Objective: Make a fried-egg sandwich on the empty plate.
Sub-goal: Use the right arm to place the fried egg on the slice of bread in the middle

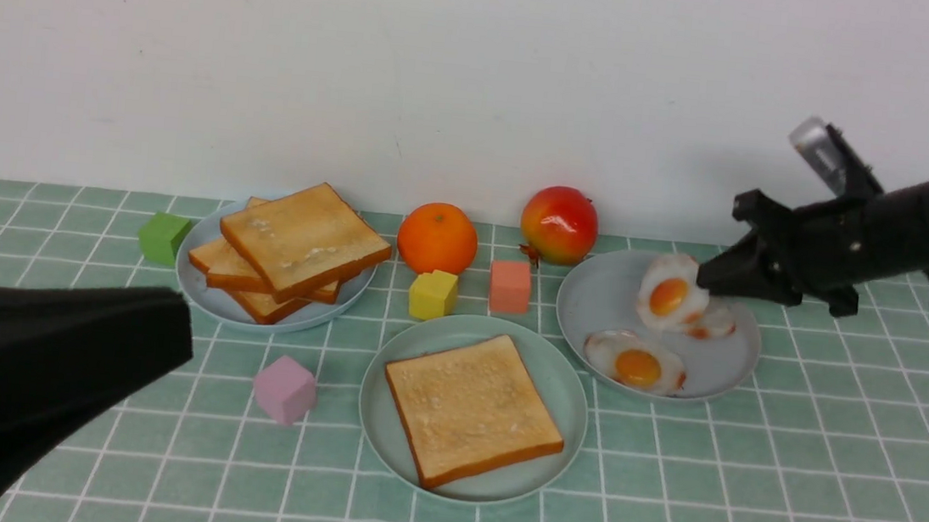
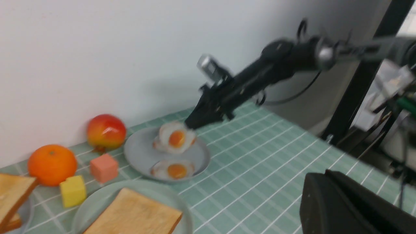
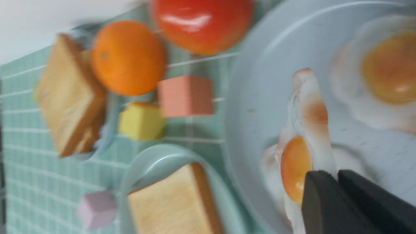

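Note:
My right gripper (image 1: 705,280) is shut on the fried egg (image 1: 668,293), white with an orange yolk, and holds it tilted just above a grey-blue plate (image 1: 596,308). In the right wrist view the jaws (image 3: 336,175) pinch the egg's edge (image 3: 304,143). Two other eggs lie on that plate, one at the front (image 1: 635,364) and one under the held egg (image 1: 718,324). The mint-green plate (image 1: 385,373) holds one toast slice (image 1: 471,411). More toast (image 1: 295,249) is stacked on the left grey-blue plate (image 1: 198,286). My left gripper (image 1: 180,336) is shut and empty, high above the table at the left.
An orange (image 1: 437,237) and a red fruit (image 1: 559,223) stand by the back wall. A yellow cube (image 1: 432,294) and a salmon cube (image 1: 510,286) sit behind the mint plate. There is a pink cube (image 1: 284,389) to its left and a green cube (image 1: 162,237) beside the toast plate.

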Controlling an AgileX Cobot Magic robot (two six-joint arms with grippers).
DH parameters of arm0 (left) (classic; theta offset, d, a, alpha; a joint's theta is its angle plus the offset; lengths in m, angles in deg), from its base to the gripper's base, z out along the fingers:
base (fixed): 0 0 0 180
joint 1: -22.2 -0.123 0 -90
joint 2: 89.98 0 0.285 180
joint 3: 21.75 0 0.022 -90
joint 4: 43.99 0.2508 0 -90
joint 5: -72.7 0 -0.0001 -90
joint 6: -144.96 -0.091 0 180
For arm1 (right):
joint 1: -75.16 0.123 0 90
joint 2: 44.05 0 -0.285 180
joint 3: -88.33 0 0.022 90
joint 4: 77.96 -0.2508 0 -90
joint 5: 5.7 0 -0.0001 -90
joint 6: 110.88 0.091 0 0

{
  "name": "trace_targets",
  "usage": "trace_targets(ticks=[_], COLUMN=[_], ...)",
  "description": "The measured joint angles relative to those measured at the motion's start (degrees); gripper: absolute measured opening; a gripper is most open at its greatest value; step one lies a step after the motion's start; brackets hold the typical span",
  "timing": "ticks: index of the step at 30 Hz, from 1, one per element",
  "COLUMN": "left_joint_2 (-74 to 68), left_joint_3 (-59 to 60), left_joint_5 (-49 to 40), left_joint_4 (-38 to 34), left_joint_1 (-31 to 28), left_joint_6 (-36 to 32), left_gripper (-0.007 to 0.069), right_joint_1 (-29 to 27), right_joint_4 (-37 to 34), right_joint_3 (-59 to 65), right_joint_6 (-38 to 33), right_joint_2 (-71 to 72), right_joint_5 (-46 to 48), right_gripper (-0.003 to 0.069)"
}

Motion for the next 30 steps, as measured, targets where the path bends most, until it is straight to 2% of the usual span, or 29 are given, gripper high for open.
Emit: trace_targets(ticks=[5, 9, 15, 18, 25, 30], left_joint_2=[0.0, 0.0, 0.0, 0.0, 0.0, 0.0], left_joint_3=[0.0, 0.0, 0.0, 0.0, 0.1, 0.1], left_joint_5=[-3.4, -5.5, -6.4, -6.5, -7.2, -8.0], left_joint_4=[4.1, 8.5, 11.9, 12.2, 12.4, 12.4], left_joint_1=[0.0, 0.0, 0.0, 0.0, 0.0, 0.0], left_joint_6=[0.0, 0.0, 0.0, 0.0, 0.0, 0.0], left_gripper=[-0.0008, -0.0008, -0.0006, -0.0006, -0.0001, 0.0003], right_joint_1=[0.4, 4.5, 15.4, 20.8, 22.6, 22.6], right_joint_4=[-0.2, -0.6, -1.1, -1.3, -12.0, -15.5], right_joint_3=[0.0, 1.4, 9.3, 12.0, 12.1, 12.1], right_joint_6=[-0.5, -0.7, -0.9, -0.9, -3.7, -4.6], right_joint_2=[5.4, 9.9, 11.7, 10.1, 4.8, 1.6], right_joint_5=[5.0, 7.9, 6.7, 1.4, -4.9, -5.5], right_gripper=[0.0043, 0.0043, 0.0043, 0.0043, 0.0043, 0.0043])
